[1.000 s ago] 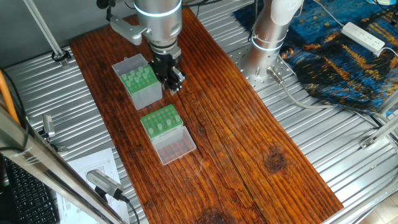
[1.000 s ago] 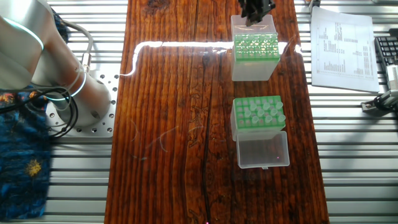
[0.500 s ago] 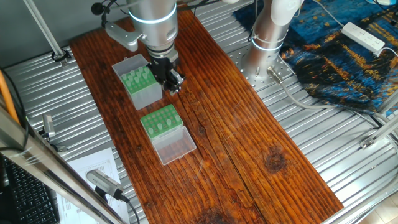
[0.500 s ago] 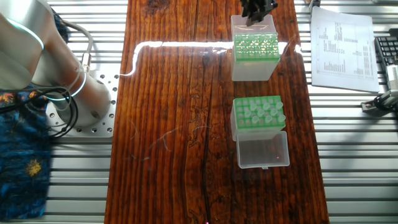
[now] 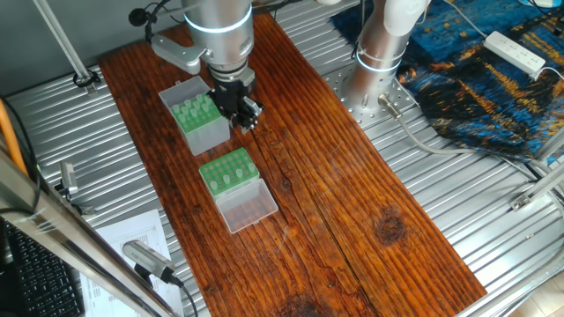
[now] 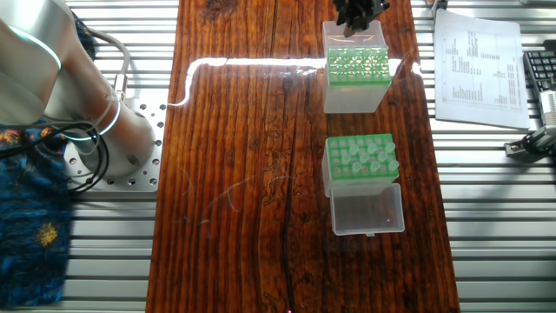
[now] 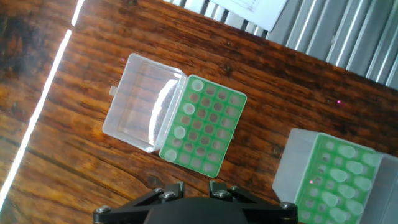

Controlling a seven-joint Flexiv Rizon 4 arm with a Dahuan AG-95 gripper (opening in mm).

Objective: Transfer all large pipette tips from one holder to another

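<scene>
Fingers: in the hand view we see only two dark finger bodies point(image 7: 163, 194) at the bottom edge. The tips are out of sight, so we cannot tell whether they are parted or closed, nor whether anything is held.
Gripper: the gripper point(image 5: 244, 117) points down, just right of the low rack in the one fixed view. In the other fixed view the gripper point(image 6: 356, 19) shows at the far edge, over the taller box's lid.
Taller box: the taller box point(image 5: 201, 123) has pale grey sides and a green hole plate, with a clear lid open on its far side. In the hand view the box point(image 7: 208, 134) lies just above the fingers.
Tips in the taller box: large pipette tips point(image 7: 196, 85) stand up out of some holes. We cannot count them.
Low rack: the low rack point(image 5: 220, 165) stands near the taller box on its near side, apart from it. Its clear lid point(image 5: 248, 207) lies open, nearer still.
Tips in the low rack: pale cones point(image 6: 365, 156) stand up out of the green plate. In the hand view they point(image 7: 339, 177) show at the lower right.
Table: both boxes stand at the far left of a dark wooden board point(image 5: 352, 194).
Surroundings: a printed sheet point(image 6: 478, 65) lies on the metal slats beside the board.
</scene>
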